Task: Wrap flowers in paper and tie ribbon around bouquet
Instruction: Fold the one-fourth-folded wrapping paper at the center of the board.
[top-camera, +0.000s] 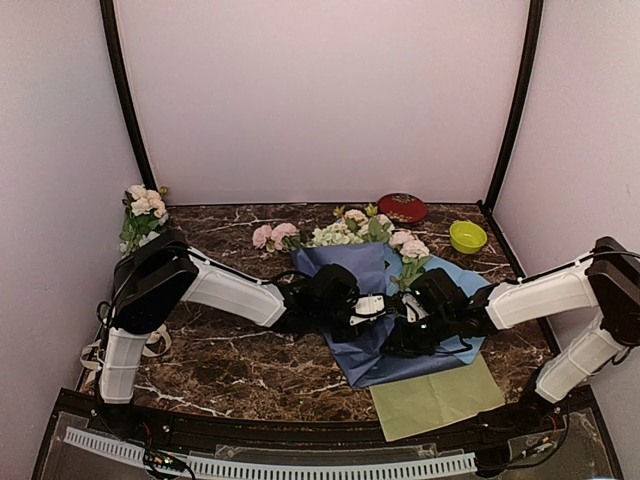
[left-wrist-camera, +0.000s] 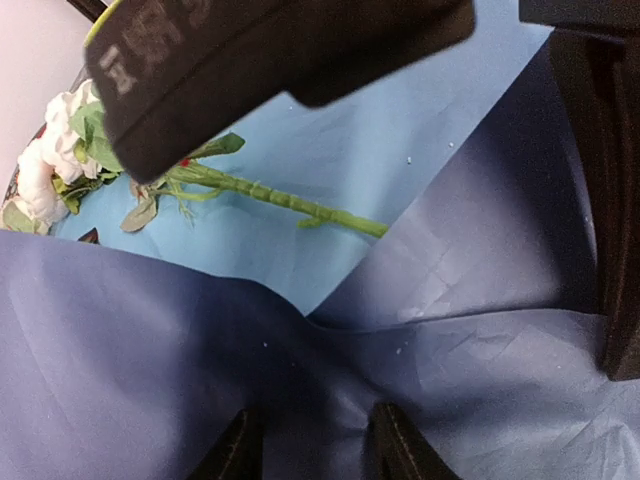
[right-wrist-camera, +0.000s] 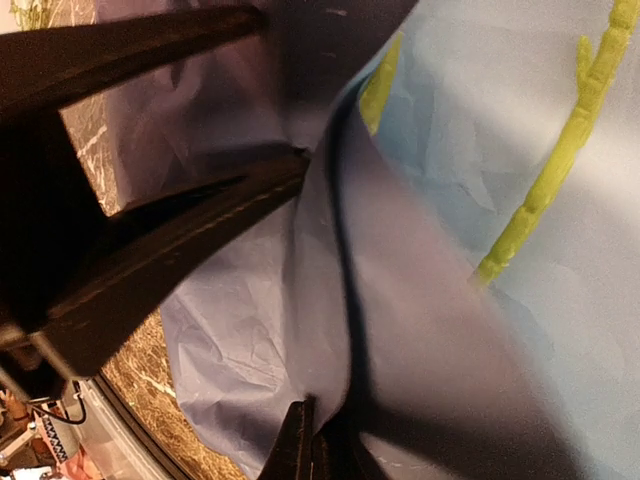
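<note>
Overhead overview, wrist close-ups on paper (left-wrist-camera: 150, 350)

place: lab booth | signs: white walls (top-camera: 320, 100); black posts (top-camera: 127, 100); marble table (top-camera: 230, 370) — robot arms (top-camera: 235, 290)

Left arm (top-camera: 230, 290) and right arm (top-camera: 540, 292) both reach mid-frame; left gripper (top-camera: 372, 305) parted a bit, right gripper (top-camera: 408, 320) clamped shut.

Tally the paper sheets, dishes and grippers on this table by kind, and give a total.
Paper sheets: 3 (dark blue paper, light blue paper, yellow-green sheet)
Dishes: 2 (red dish, yellow-green bowl)
Grippers: 2 (left gripper, right gripper)
Total: 7
</note>
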